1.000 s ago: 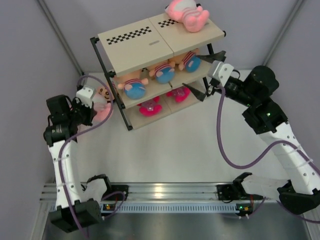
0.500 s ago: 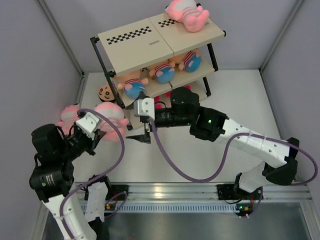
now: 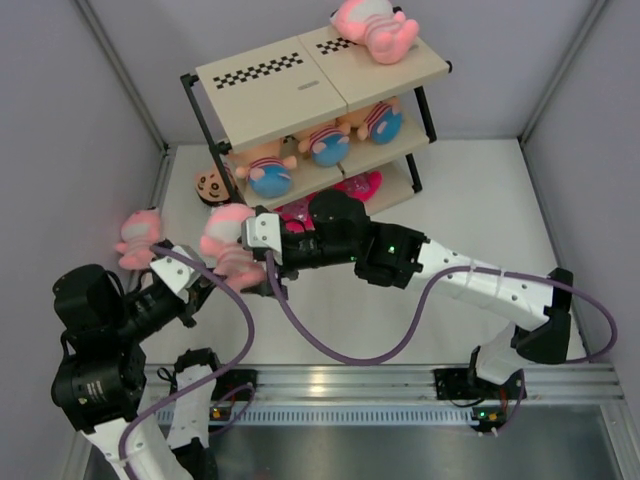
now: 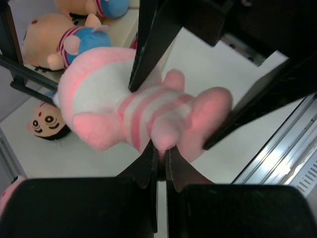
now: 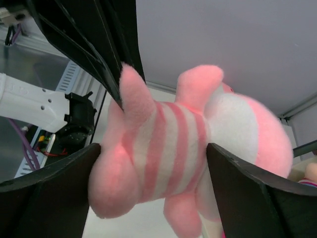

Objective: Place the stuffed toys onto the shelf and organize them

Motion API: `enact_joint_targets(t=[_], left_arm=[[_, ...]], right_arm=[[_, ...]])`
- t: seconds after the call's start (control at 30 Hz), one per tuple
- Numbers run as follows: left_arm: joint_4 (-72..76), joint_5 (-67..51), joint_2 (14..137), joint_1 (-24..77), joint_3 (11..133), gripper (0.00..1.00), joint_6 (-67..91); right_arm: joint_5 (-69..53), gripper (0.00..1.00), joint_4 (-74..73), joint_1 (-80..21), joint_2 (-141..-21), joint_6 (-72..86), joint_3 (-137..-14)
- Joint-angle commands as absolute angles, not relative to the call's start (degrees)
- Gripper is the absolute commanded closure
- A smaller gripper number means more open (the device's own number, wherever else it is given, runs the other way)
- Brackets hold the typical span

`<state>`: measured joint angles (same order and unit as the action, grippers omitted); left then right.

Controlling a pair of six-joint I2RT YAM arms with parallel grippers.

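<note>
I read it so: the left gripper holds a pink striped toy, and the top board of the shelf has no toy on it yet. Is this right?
Not quite. The top board of the shelf already carries a pink toy at its right end; the top external view shows it. The left gripper does hold a pink striped toy.

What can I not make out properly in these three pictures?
- Top view: the lowest board of the shelf is mostly covered by the boards above it and the right arm.
- Right wrist view: it is unclear whether the right end effector presses the pink toy or only flanks it.
- Left wrist and top views: the boy doll on the table shows only its head; the shelf and the pink toy hide the rest.
</note>
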<state>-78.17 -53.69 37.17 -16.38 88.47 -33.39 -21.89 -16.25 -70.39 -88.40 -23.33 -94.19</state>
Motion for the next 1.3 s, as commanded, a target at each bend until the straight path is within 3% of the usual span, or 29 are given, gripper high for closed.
enact_joint_targets(t=[0.0,0.03,0.1,0.13,0.17,0.2,0.27,0.3,0.33,0.4,0.43,0.47,0.63,0.77,0.93,1.27], left_arm=[[-82.44,-62.38,37.44,-16.00,92.63,1.00,-31.38],[-82.44,-63.10,37.53,-16.08,93.25,1.00,-30.94],[-82.44,-63.98,37.62,-16.08,94.57,1.00,-30.32],[-82.44,-64.51,37.79,-16.08,94.83,1.00,-30.06],[-82.44,-64.60,37.79,-16.08,95.44,1.00,-29.45],[-82.44,-64.60,37.88,-16.00,95.80,1.00,-29.27],[-82.44,-64.34,38.23,-16.00,96.94,0.99,-28.74],[-82.44,-63.81,38.32,-16.08,97.29,0.65,-28.65],[-82.44,-63.03,38.49,-16.08,97.64,0.44,-28.39],[-82.35,-60.04,38.85,-16.00,98.61,0.30,-28.39],[-81.48,-57.51,39.02,-16.08,98.87,0.11,-28.04],[-81.47,-56.00,39.02,-16.08,98.96,0.03,-27.25],[-74.64,-44.14,39.37,-16.00,98.44,0.01,-20.05],[-72.95,-36.48,40.25,-15.91,95.81,0.02,-19.60],[-72.86,-39.97,40.34,-16.00,90.28,0.01,-21.88],[-72.69,-39.11,40.78,-16.08,86.57,0.01,-24.61]], right_arm=[[-20.12,0.14,-15.47,-71.10,-90.52,-22.76,-95.80],[-20.21,0.32,-15.73,-71.10,-90.70,-22.68,-96.15],[-20.13,0.57,-15.56,-71.10,-90.97,-22.67,-96.94],[-20.21,0.80,-15.56,-71.02,-90.79,-23.28,-97.12],[-20.30,0.96,-15.64,-71.10,-90.01,-23.73,-97.21],[-20.48,1.00,-15.56,-71.10,-89.39,-23.99,-97.21],[-21.79,1.00,-16.95,-70.93,-87.28,-27.23,-97.99],[-23.10,1.00,-20.10,-70.93,-86.58,-28.99,-98.78],[-23.81,1.00,-22.13,-70.84,-85.27,-33.18,-99.92],[-24.78,1.00,-26.61,-70.40,-84.29,-36.72,-105.27],[-26.53,1.00,-31.50,-69.36,-83.94,-40.04,-110.17],[-27.50,1.00,-33.64,-68.65,-83.85,-41.64,-112.91],[-33.92,1.00,-42.70,-59.01,-85.16,-52.08,-127.85],[-37.61,1.00,-40.54,-48.71,-87.27,-58.79,-130.17],[-45.86,1.00,-33.68,-37.38,-95.42,-60.47,-131.48],[-51.33,0.90,-14.51,-30.24,-108.63,-48.78,-140.01]])
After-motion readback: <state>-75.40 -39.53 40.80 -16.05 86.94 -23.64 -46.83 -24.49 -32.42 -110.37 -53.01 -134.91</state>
